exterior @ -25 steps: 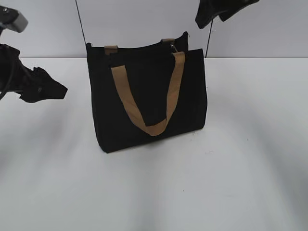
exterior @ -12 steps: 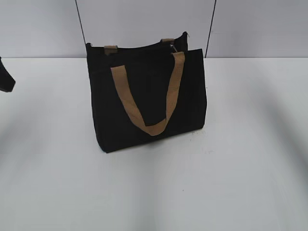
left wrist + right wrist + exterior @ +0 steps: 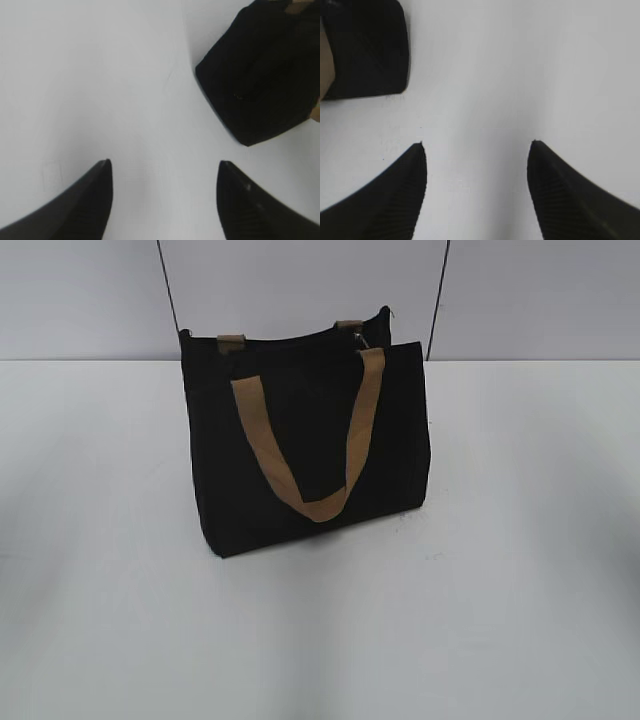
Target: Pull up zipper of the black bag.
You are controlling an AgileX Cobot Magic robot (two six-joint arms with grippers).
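The black bag (image 3: 300,440) stands upright on the white table, with a tan loop handle (image 3: 310,440) hanging down its front. The zipper runs along its top rim, and a small silvery pull tab (image 3: 359,337) shows near the right end. Neither gripper appears in the exterior view. In the left wrist view my left gripper (image 3: 165,165) is open and empty over bare table, with the bag (image 3: 260,80) at upper right. In the right wrist view my right gripper (image 3: 477,145) is open and empty, with the bag (image 3: 365,50) at upper left.
The white table (image 3: 520,590) stretches around the bag on all sides. A pale wall with two thin dark vertical lines (image 3: 167,285) stands behind the bag.
Both arms have drawn out of the exterior view: the left one off the left edge, the right one off the top. The bag has not moved.
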